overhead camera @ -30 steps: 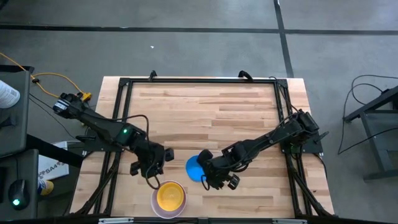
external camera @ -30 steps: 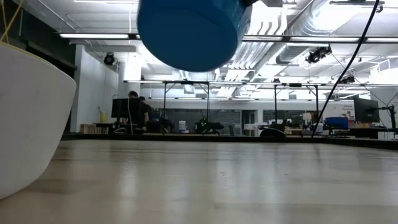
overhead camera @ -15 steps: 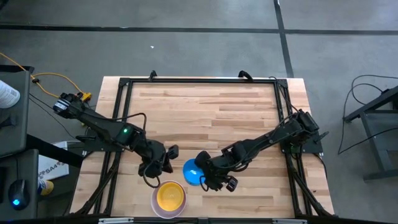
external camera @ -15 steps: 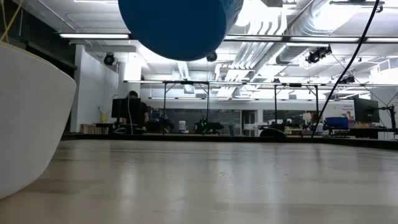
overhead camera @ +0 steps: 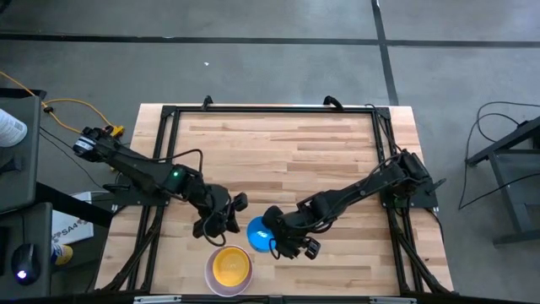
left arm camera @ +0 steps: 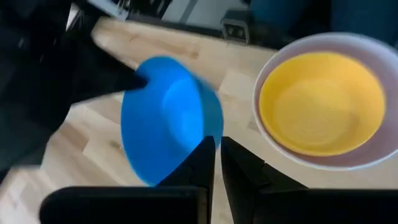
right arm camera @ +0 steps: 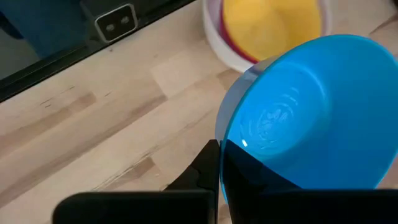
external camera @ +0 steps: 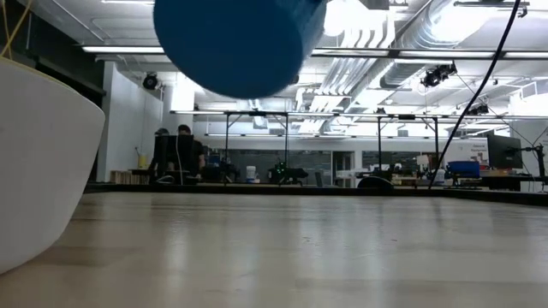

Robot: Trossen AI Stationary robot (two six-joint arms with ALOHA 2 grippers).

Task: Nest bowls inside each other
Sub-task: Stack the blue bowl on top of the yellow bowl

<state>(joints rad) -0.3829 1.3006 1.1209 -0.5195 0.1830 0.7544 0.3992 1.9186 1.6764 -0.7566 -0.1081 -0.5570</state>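
Nearby, left claw (overhead camera: 224,221) nearly shut beside blue bowl (overhead camera: 259,235) pinched in right claw (overhead camera: 272,239), yellow-topped stack (overhead camera: 229,268) just beyond.

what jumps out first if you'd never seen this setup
The bright blue bowl, lifted clear of the wooden table near its front edge and gripped at the rim by the right gripper. Just beside it, at the front edge, sits a stack with a yellow bowl nested on top. The left gripper hovers beside the blue bowl.
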